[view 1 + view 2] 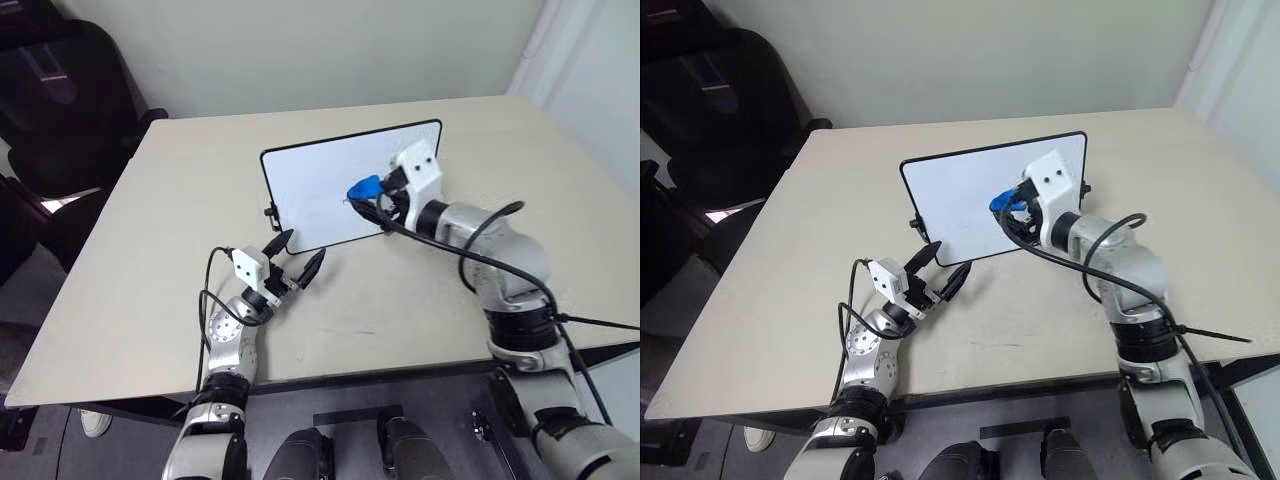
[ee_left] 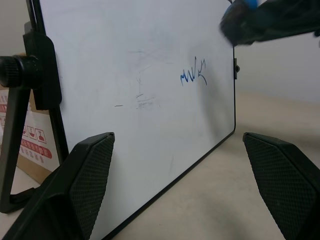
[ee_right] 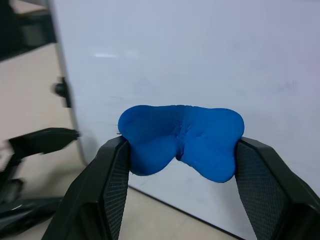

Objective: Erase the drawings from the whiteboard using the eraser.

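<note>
You had the right gripper point(image 3: 179, 165) clamped hard on the eraser point(image 3: 181, 137), its soft blue body squeezed into a pinched bow between the two fingers, with its long axis running across from one finger to the other and its free face pointing ahead at the whiteboard point(image 1: 320, 190). The board stood upright on the table point(image 1: 150, 300) just beyond those fingertips, long side level. I judge you were in the approach step, eraser in hand but not yet pressed on the surface. The drawings point(image 2: 193, 75), a small blue squiggle, sat close to the eraser, a little below it on the board face. Your next move called for pushing the eraser flat against the board and sweeping across that mark. Your left gripper point(image 1: 297, 258) stood wide open and empty, its fingers pointing at the board's lower near edge
</note>
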Motion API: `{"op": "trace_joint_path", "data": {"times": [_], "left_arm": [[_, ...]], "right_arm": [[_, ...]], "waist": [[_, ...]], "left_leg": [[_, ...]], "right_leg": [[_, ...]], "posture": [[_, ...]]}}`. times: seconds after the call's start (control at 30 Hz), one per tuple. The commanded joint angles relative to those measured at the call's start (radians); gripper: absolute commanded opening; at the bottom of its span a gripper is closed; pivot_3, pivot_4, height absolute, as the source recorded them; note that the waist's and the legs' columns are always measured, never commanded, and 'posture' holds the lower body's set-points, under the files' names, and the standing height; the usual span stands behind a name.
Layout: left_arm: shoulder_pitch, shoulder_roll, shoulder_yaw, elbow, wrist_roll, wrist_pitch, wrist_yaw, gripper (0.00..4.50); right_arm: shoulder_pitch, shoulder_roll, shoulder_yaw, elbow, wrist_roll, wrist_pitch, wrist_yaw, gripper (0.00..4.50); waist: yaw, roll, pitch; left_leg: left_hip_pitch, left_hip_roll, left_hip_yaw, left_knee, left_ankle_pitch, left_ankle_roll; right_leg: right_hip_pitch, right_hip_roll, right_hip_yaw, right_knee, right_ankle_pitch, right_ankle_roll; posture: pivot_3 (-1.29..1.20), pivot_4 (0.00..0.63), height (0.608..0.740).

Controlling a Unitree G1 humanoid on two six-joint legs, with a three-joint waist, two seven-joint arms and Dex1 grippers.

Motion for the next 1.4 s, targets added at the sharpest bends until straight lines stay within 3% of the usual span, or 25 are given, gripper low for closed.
{"op": "trace_joint_path", "data": {"times": [0.03, 0.3, 1.0, 1.4], "left_arm": [[0.010, -0.002, -0.002, 0.028, -0.007, -0.012, -0.008, 4.50], [0.015, 0.021, 0.007, 0.008, -0.017, -0.008, -0.001, 4.50], [0.070, 0.002, -0.008, -0.041, -0.007, -0.013, 0.027, 4.50], [0.044, 0.003, -0.006, -0.001, -0.005, -0.020, 0.029, 4.50]], "right_arm": [[-0.059, 0.042, -0.008, 0.054, -0.053, -0.088, -0.086, 3.08], [-0.111, 0.083, -0.030, 0.196, -0.088, -0.119, -0.158, 3.08], [-0.189, 0.119, 0.072, 0.392, -0.172, 0.039, -0.147, 3.08], [-0.323, 0.128, 0.006, 0.415, -0.137, 0.048, -0.143, 3.08]], "waist": [[-0.001, 0.000, 0.000], [-0.004, -0.001, 0.000], [-0.032, -0.005, 0.002], [-0.031, -0.005, 0.002]], "left_leg": [[0.000, 0.000, 0.000, 0.000, 0.000, 0.000], [-0.001, 0.000, 0.000, -0.001, 0.001, -0.001], [-0.003, 0.000, 0.001, 0.003, 0.002, -0.004], [-0.007, 0.000, 0.001, 0.004, 0.003, -0.003]], "right_leg": [[-0.001, 0.000, 0.000, 0.000, 0.000, 0.000], [-0.003, 0.000, -0.001, 0.000, 0.002, -0.002], [-0.006, 0.001, -0.001, 0.000, 0.002, 0.002], [-0.010, 0.001, 0.000, 0.000, 0.006, -0.001]], "posture": [[0.00, 0.150, 0.726], [0.00, 0.150, 0.726], [0.00, 0.150, 0.726], [0.00, 0.150, 0.726]]}}
